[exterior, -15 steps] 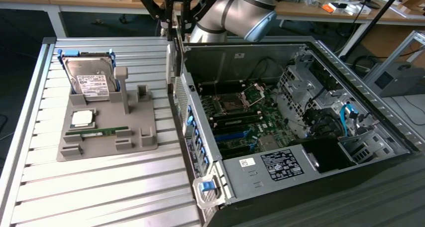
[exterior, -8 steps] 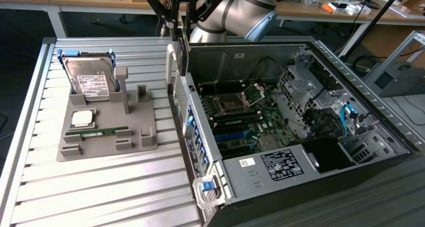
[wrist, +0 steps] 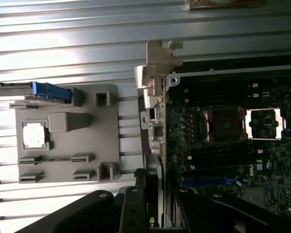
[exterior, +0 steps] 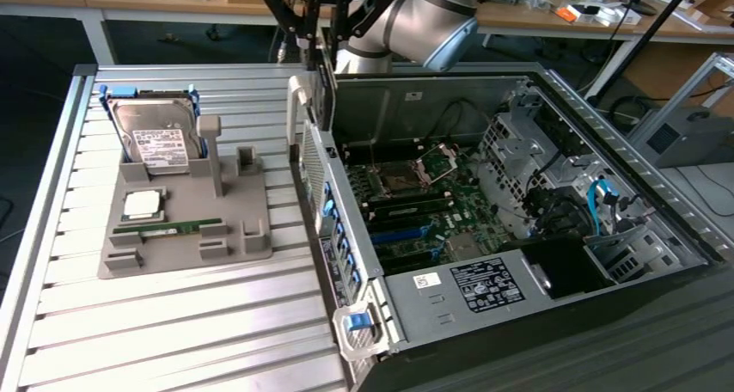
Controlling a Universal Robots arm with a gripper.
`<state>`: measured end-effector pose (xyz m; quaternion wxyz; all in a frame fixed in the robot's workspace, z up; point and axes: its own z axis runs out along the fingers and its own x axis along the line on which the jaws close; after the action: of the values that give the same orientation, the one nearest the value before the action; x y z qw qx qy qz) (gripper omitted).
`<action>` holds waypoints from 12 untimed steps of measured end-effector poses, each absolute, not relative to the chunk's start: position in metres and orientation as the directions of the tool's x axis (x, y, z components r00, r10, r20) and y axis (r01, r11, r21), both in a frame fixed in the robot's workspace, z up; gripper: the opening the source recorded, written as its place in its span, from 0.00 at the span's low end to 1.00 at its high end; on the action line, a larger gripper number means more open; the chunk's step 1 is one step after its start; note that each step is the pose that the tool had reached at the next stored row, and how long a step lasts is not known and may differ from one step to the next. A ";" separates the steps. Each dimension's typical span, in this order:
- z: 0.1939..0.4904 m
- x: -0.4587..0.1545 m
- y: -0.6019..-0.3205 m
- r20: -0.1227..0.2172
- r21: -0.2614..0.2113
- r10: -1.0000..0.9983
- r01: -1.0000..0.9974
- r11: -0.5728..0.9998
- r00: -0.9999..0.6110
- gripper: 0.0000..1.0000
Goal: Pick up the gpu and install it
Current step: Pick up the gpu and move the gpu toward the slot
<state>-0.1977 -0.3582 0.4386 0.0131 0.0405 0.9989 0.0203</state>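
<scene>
Hanging edge-on over the case wall (exterior: pixel 318 164), the gpu (exterior: pixel 302 95) (wrist: pixel 157 87) is clamped in the gripper (exterior: pixel 319 52) (wrist: pixel 157 194). In the exterior view a grey holder (exterior: pixel 247 229) is seen at eight o'clock of it, the motherboard (exterior: pixel 459 194) at four.

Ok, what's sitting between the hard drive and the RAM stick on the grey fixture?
The CPU, lying flat in its pocket between the hard drive and the green RAM stick; the exterior view shows it.
</scene>
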 end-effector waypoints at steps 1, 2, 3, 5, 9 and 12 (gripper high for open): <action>0.439 -0.195 -0.358 -0.025 0.042 0.081 0.080 0.996 -0.996 0.27; 0.439 -0.194 -0.358 -0.025 0.042 0.081 0.080 0.996 -0.996 0.27; 0.439 -0.192 -0.358 -0.025 0.042 0.081 0.080 0.996 -0.996 0.27; 0.439 -0.188 -0.358 -0.025 0.042 0.081 0.080 0.996 -0.996 0.27; 0.439 -0.184 -0.359 -0.025 0.042 0.081 0.080 0.996 -0.996 0.27; 0.439 -0.180 -0.359 -0.025 0.042 0.081 0.080 0.996 -0.996 0.27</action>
<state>-0.1804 -0.3586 0.4385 0.0131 0.0405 0.9989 0.0203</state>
